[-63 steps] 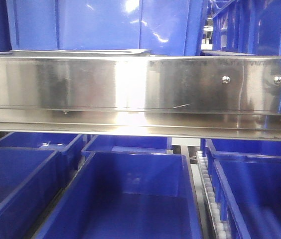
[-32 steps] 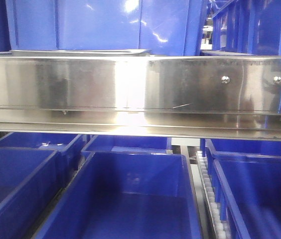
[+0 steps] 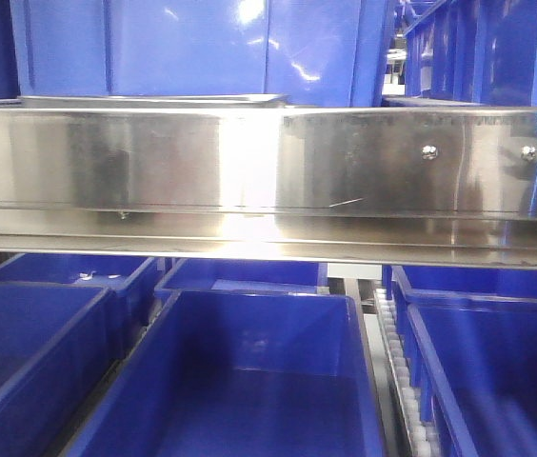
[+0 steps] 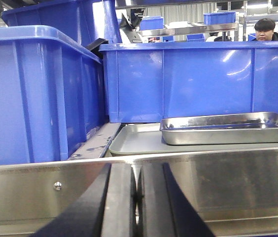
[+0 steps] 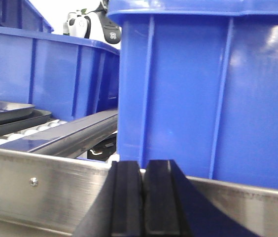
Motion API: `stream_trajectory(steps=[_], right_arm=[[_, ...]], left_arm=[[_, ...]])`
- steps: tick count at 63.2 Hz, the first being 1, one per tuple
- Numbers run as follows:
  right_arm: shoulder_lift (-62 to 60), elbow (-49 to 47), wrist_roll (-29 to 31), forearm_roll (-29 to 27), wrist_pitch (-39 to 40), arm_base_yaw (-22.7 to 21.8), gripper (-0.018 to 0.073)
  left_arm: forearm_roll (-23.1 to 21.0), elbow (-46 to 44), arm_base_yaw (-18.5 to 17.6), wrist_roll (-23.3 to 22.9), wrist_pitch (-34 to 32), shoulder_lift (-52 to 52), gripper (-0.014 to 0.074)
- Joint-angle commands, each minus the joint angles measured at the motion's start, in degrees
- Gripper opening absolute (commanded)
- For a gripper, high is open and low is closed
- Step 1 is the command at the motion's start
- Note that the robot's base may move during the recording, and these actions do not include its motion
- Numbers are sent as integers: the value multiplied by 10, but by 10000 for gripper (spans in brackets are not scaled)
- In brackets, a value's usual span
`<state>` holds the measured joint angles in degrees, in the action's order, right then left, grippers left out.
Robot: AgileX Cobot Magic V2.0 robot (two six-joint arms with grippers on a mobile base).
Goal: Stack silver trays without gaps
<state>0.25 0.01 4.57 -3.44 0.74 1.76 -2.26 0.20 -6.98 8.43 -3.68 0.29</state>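
Observation:
In the left wrist view a shiny silver tray (image 4: pixel 218 134) rests on top of a wider, flatter silver tray (image 4: pixel 139 140), just beyond the steel rail (image 4: pixel 227 187). My left gripper (image 4: pixel 136 195) is shut and empty, low in front of that rail and left of the upper tray. The same trays show at the far left of the right wrist view, the upper tray (image 5: pixel 1 106) on the lower tray (image 5: pixel 16 120). My right gripper (image 5: pixel 143 197) is shut and empty in front of the rail (image 5: pixel 40 187). The front view shows only a thin tray rim (image 3: pixel 154 98) above the rail.
Deep blue bins (image 4: pixel 30 94) stand left of and behind the trays. A large blue bin (image 5: pixel 203 89) stands directly beyond my right gripper. White rollers (image 5: pixel 25 131) run beside the trays. Open blue bins (image 3: pixel 249 381) sit below the long screwed rail (image 3: pixel 249 162).

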Motion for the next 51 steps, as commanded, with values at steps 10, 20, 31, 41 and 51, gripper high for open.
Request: stream_trajectory(steps=[10, 20, 31, 41, 51], right_arm=[[-3, 0, -1, -2, 17, 1, -75], [-3, 0, -1, -2, 17, 1, -75], [-3, 0, -1, -2, 17, 1, -75], [-3, 0, -1, -2, 17, 1, -75], [-3, 0, -1, -2, 17, 1, -75]], left_arm=[[0, -2, 0, 2, -7, -3, 2], [0, -2, 0, 2, -7, -3, 2], [0, -2, 0, 2, -7, -3, 2], [0, -2, 0, 2, -7, -3, 2], [0, -2, 0, 2, -7, -3, 2]])
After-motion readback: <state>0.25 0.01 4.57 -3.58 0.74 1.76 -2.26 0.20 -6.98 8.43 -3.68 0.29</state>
